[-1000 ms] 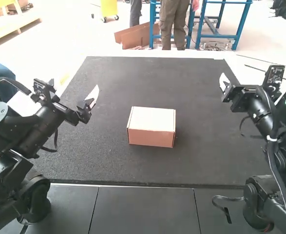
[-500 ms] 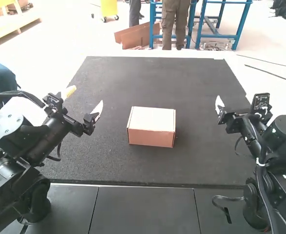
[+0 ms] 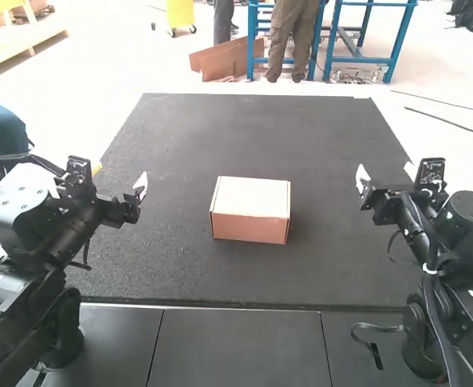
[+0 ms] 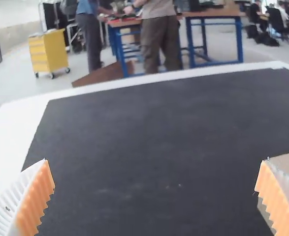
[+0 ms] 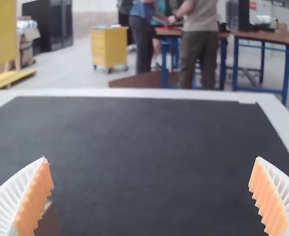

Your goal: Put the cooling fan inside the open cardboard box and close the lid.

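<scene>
Cardboard box (image 3: 251, 208) sits mid-frame, lid looks shut. Left tool (image 4: 153, 169) and right tool (image 5: 149, 164) both released, empty. We'd park them wide, clear of the lid.

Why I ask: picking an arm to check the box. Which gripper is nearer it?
Neither clearly. The left gripper hangs off the left side of the box, the right gripper off its right side, both open and about equally far.

A workshop: blue-framed benches (image 5: 259, 37), a yellow wheeled cart (image 5: 109, 46), concrete floor (image 5: 60, 73).
</scene>
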Controlling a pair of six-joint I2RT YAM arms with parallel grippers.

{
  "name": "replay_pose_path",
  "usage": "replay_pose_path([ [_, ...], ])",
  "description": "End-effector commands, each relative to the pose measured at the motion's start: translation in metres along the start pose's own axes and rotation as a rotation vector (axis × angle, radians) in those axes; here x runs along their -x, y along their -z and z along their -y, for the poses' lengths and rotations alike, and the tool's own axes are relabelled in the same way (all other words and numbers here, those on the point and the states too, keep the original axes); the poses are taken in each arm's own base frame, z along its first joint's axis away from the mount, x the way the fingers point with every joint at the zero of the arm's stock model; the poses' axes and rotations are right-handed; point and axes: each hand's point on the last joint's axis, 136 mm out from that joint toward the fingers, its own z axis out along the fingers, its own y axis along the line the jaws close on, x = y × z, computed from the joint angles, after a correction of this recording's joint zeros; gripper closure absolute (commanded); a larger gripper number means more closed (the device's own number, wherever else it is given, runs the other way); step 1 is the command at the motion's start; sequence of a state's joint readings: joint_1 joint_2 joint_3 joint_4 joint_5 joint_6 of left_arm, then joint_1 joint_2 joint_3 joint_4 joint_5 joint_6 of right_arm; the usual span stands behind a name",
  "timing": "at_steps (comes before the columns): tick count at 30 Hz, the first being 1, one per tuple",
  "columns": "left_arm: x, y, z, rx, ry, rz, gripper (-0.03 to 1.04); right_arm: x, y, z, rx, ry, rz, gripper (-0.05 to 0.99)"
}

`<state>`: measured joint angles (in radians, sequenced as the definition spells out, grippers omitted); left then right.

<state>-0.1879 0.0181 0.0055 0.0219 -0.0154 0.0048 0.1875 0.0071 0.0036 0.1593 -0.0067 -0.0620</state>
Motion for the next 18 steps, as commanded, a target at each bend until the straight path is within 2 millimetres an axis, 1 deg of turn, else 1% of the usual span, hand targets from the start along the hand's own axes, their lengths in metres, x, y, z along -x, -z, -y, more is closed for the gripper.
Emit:
replay_pose_path([
  [1, -0.002, 0.001, -0.016, 0.068, 0.019, -0.001, 0.04, 0.0, 0.0, 0.004, -0.013, -0.03, 0.004, 0.02],
  [5, -0.007, 0.002, -0.025, 0.104, 0.018, -0.021, 0.05, -0.006, 0.001, 0.005, -0.022, -0.03, -0.023, 0.02],
  [13, -0.01, 0.002, -0.027, 0.112, 0.012, -0.031, 0.04, -0.018, 0.001, 0.009, -0.048, -0.03, -0.072, 0.02],
  [15, -0.011, 0.002, -0.027, 0.112, 0.012, -0.036, 0.04, -0.028, 0.002, 0.013, -0.072, -0.08, -0.107, 0.02],
  [17, -0.011, 0.002, -0.027, 0.113, 0.012, -0.034, 0.04, -0.03, 0.003, 0.013, -0.078, -0.153, -0.112, 0.02],
  [18, -0.011, 0.002, -0.027, 0.115, 0.012, -0.034, 0.04, -0.03, 0.003, 0.013, -0.078, -0.155, -0.112, 0.02],
])
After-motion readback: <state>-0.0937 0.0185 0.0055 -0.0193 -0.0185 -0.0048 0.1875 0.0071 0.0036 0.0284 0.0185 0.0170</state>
